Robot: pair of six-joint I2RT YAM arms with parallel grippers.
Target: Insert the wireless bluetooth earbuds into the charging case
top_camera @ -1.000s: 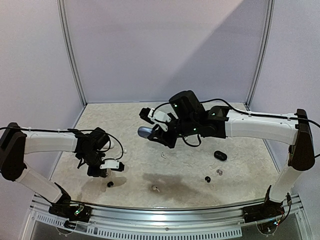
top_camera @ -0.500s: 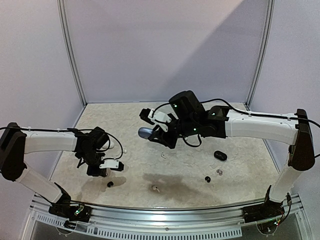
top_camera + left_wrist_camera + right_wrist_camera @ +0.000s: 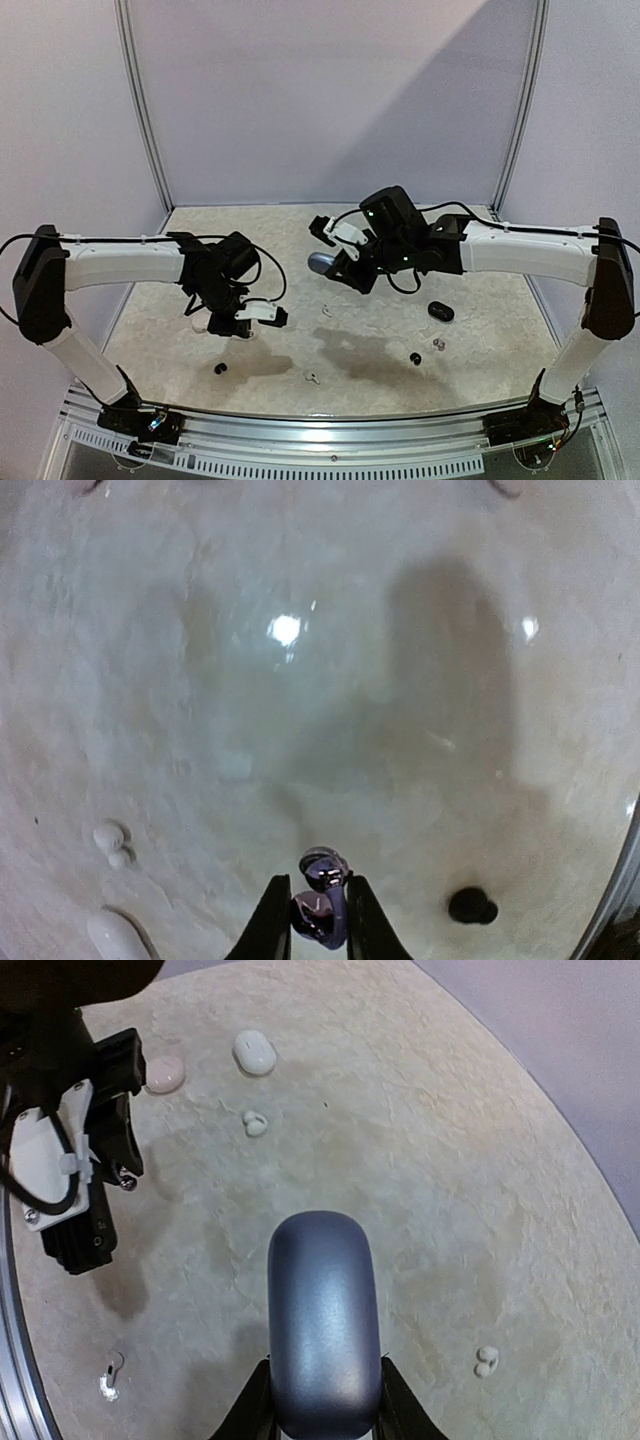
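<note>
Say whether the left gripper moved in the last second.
Yes. The left gripper, pinching a dark earbud, has shifted right and back, away from the unmoved black bud.

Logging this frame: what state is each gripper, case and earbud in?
Left gripper, shut on a dark glossy earbud.
Right gripper, shut on a blue-grey pebble-shaped case.
Blue-grey pebble-shaped case, lid closed, held above the beige table.
Black oval case, closed, lying on the table.
White pebble-shaped case, closed, lying on the table.
Pink round case, looks closed, lying on the table.
Black earbud, loose on the table, in no case.
</note>
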